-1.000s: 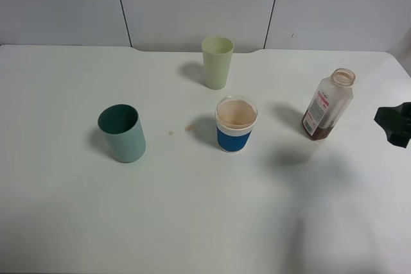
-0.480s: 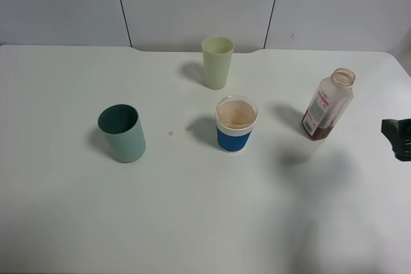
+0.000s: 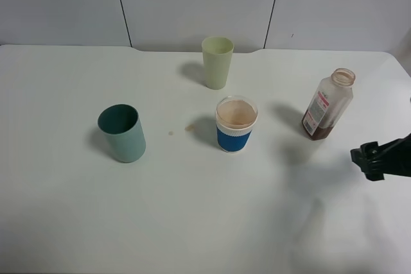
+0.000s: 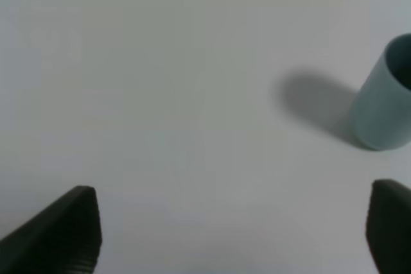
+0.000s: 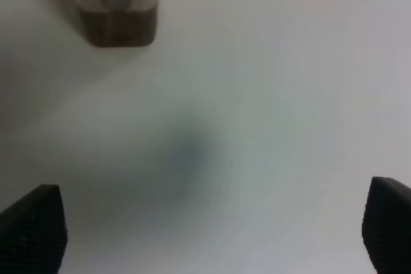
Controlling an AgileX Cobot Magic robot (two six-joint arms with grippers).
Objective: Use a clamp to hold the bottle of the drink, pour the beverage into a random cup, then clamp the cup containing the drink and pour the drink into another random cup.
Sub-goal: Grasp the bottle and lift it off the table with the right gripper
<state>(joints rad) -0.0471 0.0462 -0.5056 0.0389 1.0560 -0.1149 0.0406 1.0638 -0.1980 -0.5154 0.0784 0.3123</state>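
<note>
Fingers (image 5: 31, 230) gape empty on left clamp (image 4: 234, 232) and right clamp (image 3: 367, 158), latter near bottle (image 3: 327, 104) and table (image 3: 192, 216) edge.

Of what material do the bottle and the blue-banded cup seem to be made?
The bottle: probably clear plastic, slightly glossy; the brown liquid shows through its wall. The blue-banded cup: likely paper, matte white, with a thick rim; plastic cannot be excluded.

No word, brand or number can be read in any view. The bottle (image 3: 329, 103) carries a white label (image 3: 316, 110) with red marks, probably printing, but they are too small and blurred in the high view to make out.
</note>
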